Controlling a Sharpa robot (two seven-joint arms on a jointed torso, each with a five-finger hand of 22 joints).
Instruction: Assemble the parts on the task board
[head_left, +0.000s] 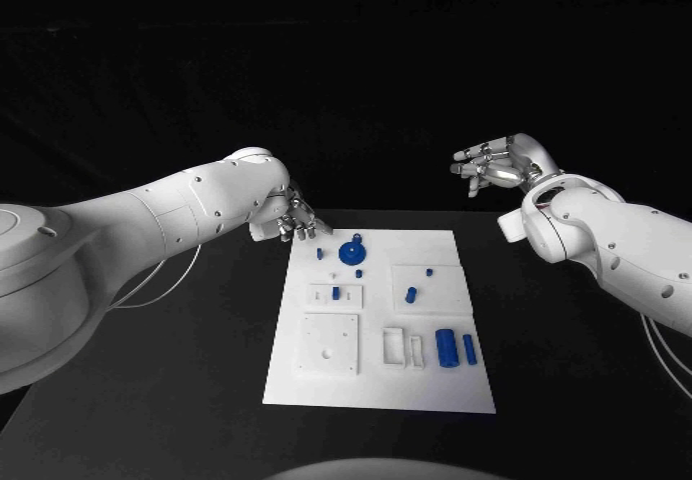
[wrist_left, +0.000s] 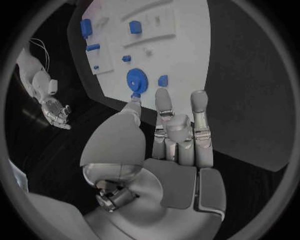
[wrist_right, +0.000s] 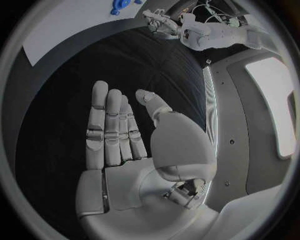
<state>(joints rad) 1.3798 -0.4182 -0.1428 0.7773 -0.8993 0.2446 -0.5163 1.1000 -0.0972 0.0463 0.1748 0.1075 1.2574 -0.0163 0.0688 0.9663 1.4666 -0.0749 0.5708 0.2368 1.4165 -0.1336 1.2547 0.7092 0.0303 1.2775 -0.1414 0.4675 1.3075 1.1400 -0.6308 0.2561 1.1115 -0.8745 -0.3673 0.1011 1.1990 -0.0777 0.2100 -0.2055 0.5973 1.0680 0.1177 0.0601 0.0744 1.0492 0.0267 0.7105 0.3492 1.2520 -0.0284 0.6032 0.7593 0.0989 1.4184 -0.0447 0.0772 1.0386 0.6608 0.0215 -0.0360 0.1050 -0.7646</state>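
The white task board (head_left: 382, 390) lies in the middle of the black bench (head_left: 144, 400), its near end bare. Farther in, a raised white square plate (head_left: 330, 343) sits beside two white slotted blocks (head_left: 404, 347); next to those lie a blue cylinder (head_left: 447, 347) and a slimmer blue bar (head_left: 470, 347). Beyond them, small blue pieces stand in two white fixtures: one (head_left: 336, 294) left of centre, one (head_left: 411, 294) right of centre. Near the board's far left corner rests a round blue gear (head_left: 353, 252) with a small blue peg (head_left: 358, 273) just beside it. The left hand (head_left: 293, 222) hovers at that far left corner, fingers (wrist_left: 199, 102) closed, grasping nothing. The right hand (head_left: 498, 165) is raised well apart from the board beyond its far right corner, fingers (wrist_right: 107, 120) loosely spread, palm empty.
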